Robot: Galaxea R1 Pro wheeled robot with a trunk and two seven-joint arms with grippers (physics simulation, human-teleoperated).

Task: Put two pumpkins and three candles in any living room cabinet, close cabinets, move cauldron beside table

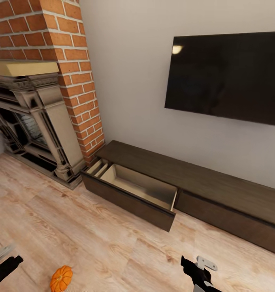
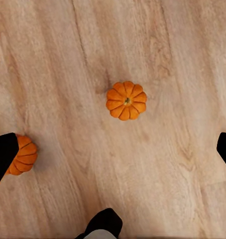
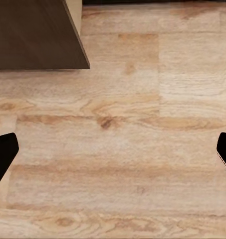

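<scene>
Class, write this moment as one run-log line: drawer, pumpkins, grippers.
drawer: pulled out, nothing visible inside | pumpkins: both on floor | left gripper: open above them | right gripper: open over floor

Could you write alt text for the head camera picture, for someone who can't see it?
A long dark-brown cabinet under a wall-mounted TV has its left drawer pulled open and empty. A small orange pumpkin sits on the wooden floor, well away from a brick fireplace.
</scene>
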